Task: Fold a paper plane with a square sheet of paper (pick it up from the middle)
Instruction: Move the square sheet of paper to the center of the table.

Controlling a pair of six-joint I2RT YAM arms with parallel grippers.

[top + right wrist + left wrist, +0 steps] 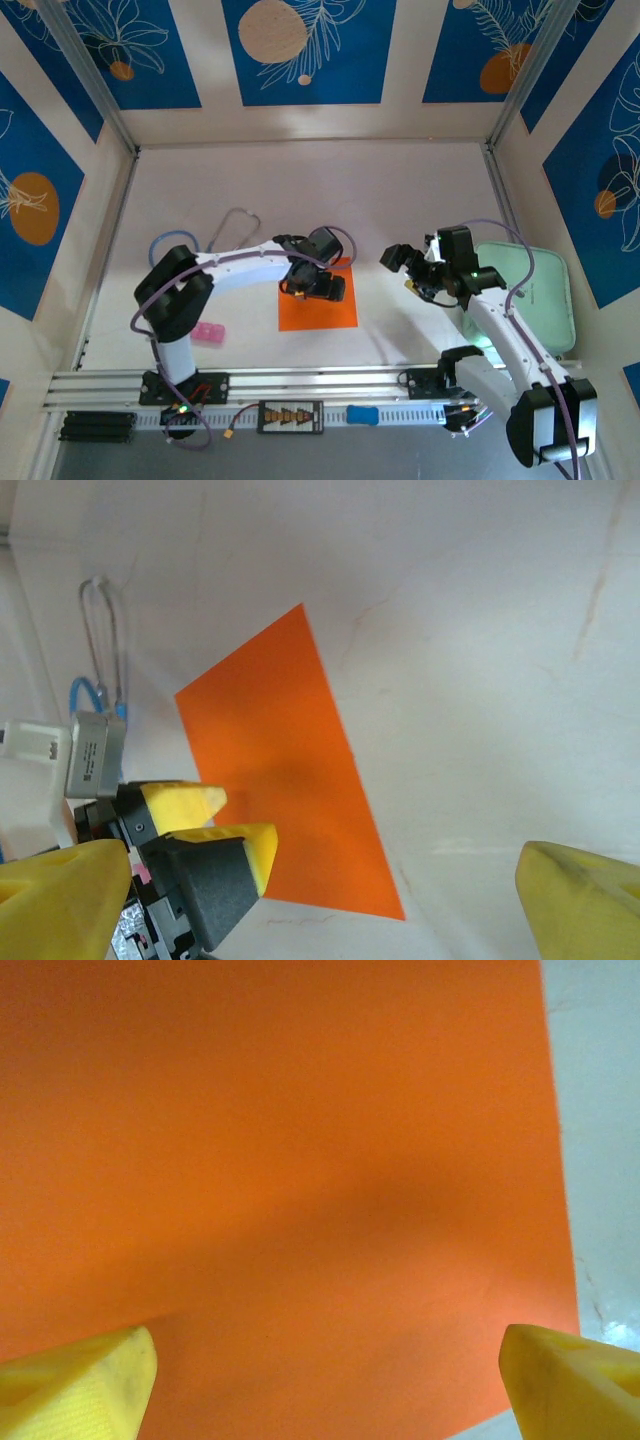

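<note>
Colour: plain bright orange; the square sheet of paper [320,312] lies flat near the table's [250,190] near edge. The left gripper [328,1345] is above it and the right gripper [320,865] beside it, both with jaws apart.

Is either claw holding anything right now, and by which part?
Nothing is held. The left gripper is open over the flat orange sheet; the right gripper is open too.
</note>
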